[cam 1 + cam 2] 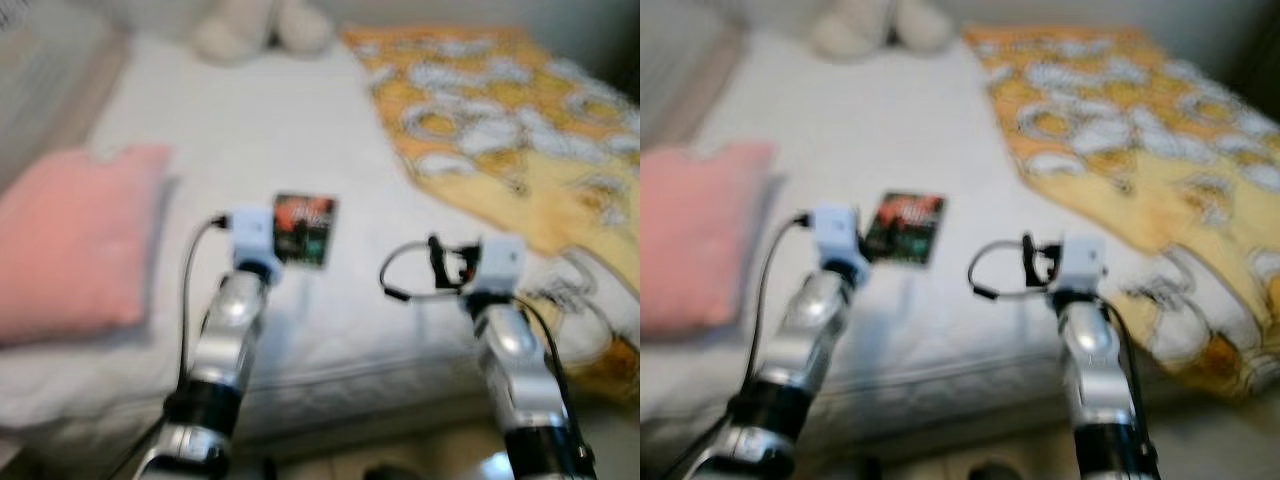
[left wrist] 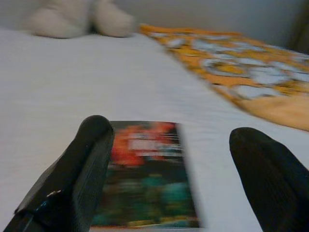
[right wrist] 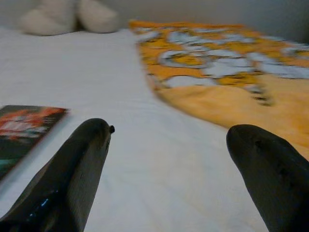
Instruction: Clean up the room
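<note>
A book with a dark red and green cover [image 1: 305, 230] lies flat on the white bed sheet [image 1: 250, 130]. My left gripper [image 2: 169, 145] is open just in front of the book [image 2: 149, 174], its fingers spread to either side of the near edge, not touching it. My right gripper [image 3: 166, 140] is open above bare sheet, to the right of the book [image 3: 24, 128] and beside the edge of the yellow patterned blanket [image 3: 231, 82]. Both silver arms reach over the bed's front edge. The head views are blurred.
A pink pillow [image 1: 75, 235] lies at the left of the bed. A cream plush toy [image 1: 262, 25] sits at the far end. The yellow blanket [image 1: 510, 130] covers the bed's right side. A strip of floor [image 1: 400, 465] shows below the mattress edge.
</note>
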`<state>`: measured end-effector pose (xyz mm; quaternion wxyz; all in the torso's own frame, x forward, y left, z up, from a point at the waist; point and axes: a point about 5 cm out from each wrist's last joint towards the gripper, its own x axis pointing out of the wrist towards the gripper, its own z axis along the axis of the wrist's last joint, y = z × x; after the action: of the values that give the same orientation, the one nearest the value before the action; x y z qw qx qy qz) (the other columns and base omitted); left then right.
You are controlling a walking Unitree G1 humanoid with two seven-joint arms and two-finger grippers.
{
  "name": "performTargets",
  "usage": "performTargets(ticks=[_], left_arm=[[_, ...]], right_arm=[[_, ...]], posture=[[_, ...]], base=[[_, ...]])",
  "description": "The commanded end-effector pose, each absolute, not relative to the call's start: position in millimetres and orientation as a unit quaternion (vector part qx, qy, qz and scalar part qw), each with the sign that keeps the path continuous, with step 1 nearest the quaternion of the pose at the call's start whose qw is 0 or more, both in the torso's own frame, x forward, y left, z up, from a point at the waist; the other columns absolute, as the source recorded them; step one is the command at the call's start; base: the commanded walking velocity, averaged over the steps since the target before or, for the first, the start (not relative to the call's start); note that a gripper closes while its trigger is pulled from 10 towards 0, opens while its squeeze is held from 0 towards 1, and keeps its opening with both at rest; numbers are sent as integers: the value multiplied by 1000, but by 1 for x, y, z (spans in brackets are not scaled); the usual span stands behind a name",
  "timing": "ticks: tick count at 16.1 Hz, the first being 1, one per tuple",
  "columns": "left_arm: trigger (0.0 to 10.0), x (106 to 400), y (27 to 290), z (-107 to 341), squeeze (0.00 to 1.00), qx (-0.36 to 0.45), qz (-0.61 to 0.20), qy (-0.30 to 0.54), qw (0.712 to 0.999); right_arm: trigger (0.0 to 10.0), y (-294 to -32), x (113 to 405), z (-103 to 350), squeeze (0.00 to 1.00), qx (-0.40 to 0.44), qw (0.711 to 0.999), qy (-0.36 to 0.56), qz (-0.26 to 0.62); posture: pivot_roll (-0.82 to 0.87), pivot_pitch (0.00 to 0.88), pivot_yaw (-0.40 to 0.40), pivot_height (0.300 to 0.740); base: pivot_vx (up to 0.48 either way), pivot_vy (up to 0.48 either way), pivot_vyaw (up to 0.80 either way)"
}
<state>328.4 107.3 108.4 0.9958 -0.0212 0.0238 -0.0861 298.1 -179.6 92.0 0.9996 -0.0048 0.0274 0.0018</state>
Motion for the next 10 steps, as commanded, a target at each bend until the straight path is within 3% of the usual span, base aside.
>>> performTargets(ticks=[1, 10], left_arm=[[10000, 331, 113, 107, 0, -15, -73, 32, 997], [10000, 342, 110, 115, 0, 0, -79, 25, 997]], right_arm=[[10000, -178, 297, 90, 0, -7, 999, 32, 0], [10000, -176, 294, 90, 0, -8, 1000, 29, 9]], posture=[[26, 9, -37, 700], [18, 24, -27, 700]], base=[[401, 0, -781], [434, 0, 0]])
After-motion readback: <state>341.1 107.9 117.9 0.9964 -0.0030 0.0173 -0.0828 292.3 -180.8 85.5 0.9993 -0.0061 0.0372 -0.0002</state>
